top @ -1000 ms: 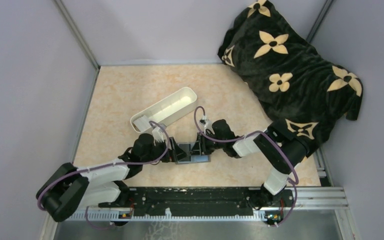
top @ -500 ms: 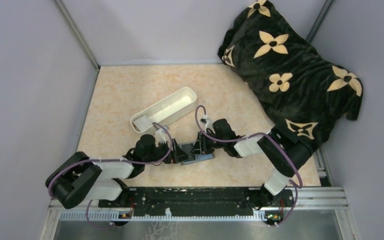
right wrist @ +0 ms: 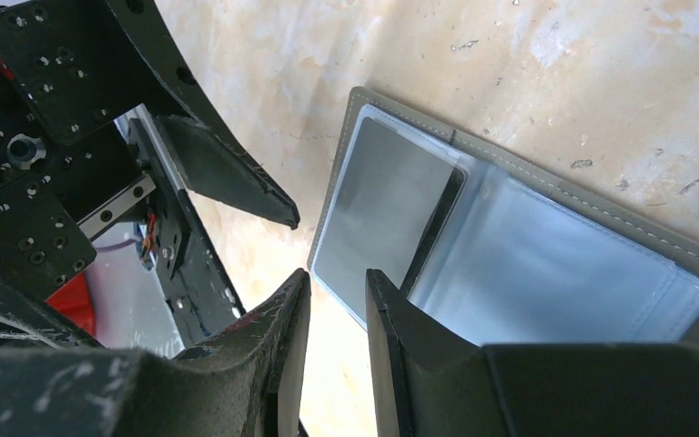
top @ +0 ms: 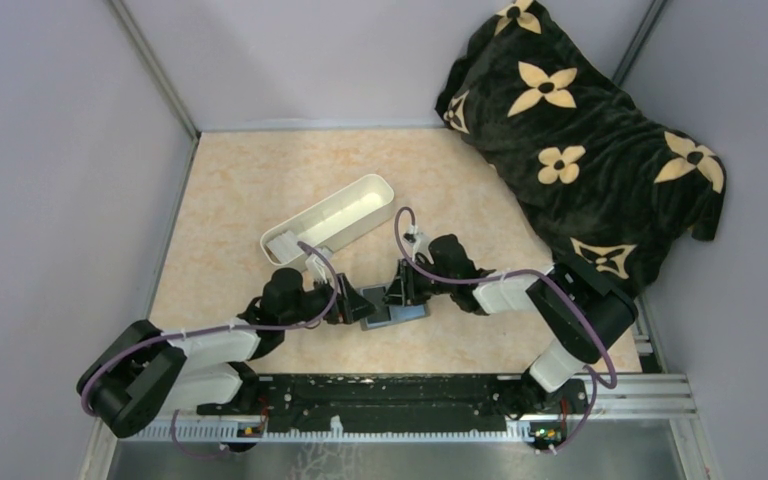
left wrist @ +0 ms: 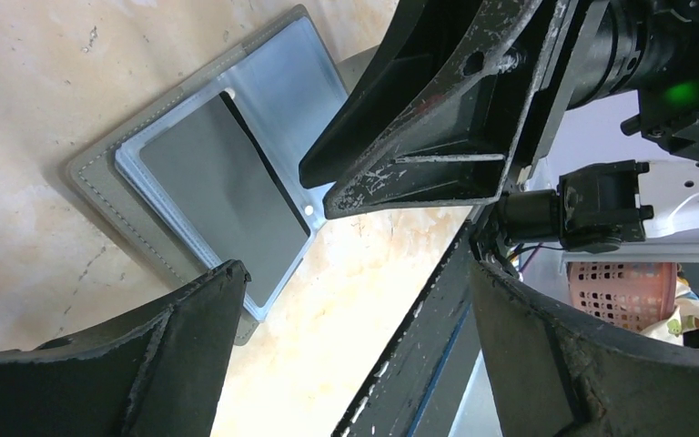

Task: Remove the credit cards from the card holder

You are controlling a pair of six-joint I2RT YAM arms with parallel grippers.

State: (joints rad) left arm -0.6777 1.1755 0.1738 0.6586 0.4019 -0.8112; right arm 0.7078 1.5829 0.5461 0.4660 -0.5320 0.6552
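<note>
The card holder [top: 392, 313] is a grey wallet lying open on the table between my two grippers. It also shows in the left wrist view [left wrist: 100, 187] and the right wrist view [right wrist: 601, 209]. A dark card [left wrist: 214, 196] sits in one blue-grey pocket and shows in the right wrist view too [right wrist: 382, 209]. My left gripper [left wrist: 357, 269] is wide open and empty, just off the wallet's left edge [top: 348, 305]. My right gripper [right wrist: 337, 278] is open only a narrow gap and holds nothing. It hovers at the wallet's edge by the card pocket [top: 401, 296].
A long white tray [top: 330, 218] lies just behind the left gripper. A black blanket with cream flowers [top: 580, 140] is heaped at the back right. The black base rail [top: 390, 395] runs along the near edge. Grey walls close in both sides.
The wallet has turned a little on the table. The left arm swung its elbow out and toward the near edge, and its gripper now sits slightly left of the wallet. The right gripper has barely moved.
</note>
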